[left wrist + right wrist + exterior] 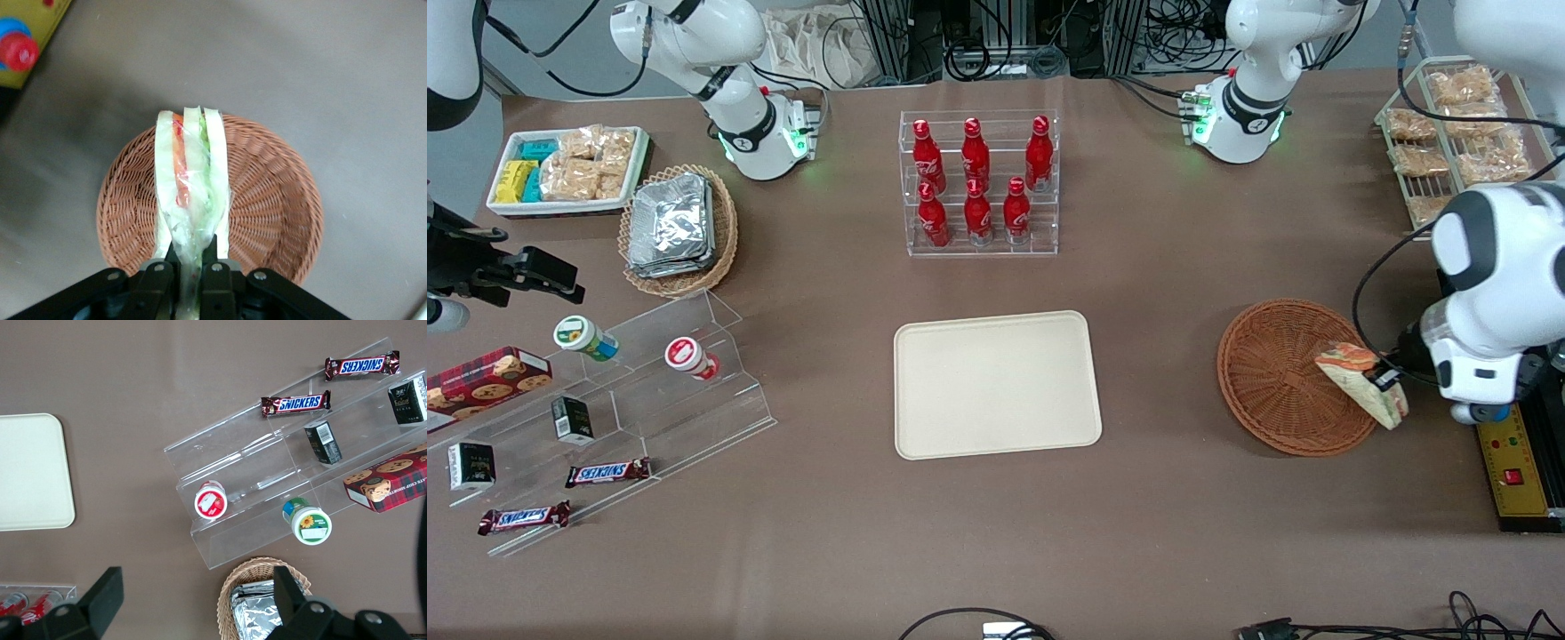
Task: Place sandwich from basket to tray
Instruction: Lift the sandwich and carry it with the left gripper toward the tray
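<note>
While the tray [997, 384] lies bare at the middle of the brown surface [1138, 533], the left arm's gripper [191, 267] is clamped on the wrapped sandwich [190, 193], holding it above the rim of the basket [1272, 378] at the working arm's end. The wedge appears lifted clear of the wicker. 6 red bottles [978, 182] stand in a clear rack farther from the camera.

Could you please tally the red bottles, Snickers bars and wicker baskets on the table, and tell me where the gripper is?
Red bottles: 6
Snickers bars: 2
Wicker baskets: 2
Total: 10
The gripper is above the reddish-brown basket's edge, shut on the sandwich.
</note>
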Controlling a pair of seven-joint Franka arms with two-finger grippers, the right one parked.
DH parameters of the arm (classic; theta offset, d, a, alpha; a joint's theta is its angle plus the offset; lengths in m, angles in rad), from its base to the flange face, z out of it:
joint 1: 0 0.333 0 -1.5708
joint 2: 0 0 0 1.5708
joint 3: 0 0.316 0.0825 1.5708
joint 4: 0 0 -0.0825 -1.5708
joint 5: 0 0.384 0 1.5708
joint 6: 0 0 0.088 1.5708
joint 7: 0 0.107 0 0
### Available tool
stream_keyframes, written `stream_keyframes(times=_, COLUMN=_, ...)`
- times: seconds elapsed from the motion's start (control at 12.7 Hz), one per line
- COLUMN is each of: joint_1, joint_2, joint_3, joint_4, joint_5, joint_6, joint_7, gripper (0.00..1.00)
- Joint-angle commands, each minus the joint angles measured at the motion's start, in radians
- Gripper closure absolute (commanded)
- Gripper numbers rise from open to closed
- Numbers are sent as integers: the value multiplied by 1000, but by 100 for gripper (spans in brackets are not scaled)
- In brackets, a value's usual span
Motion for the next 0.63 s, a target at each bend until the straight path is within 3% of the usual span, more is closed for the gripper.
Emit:
stream_keyframes(times=0.0, joint_1=-54, joint_2=64, joint_3=-14, joint_4=216, joint_5=1, joint_6=-137, joint_7=103, gripper=69)
stream_keyframes(times=0.24, joint_1=-191, joint_2=95, joint_3=-19, joint_4=315, joint_5=-3, joint_6=-211, joint_7=105, gripper=98)
stream_keyframes(times=0.55, joint_1=-392, joint_2=168, joint_3=-20, joint_4=362, joint_5=-8, joint_6=-199, joint_7=-2, gripper=100)
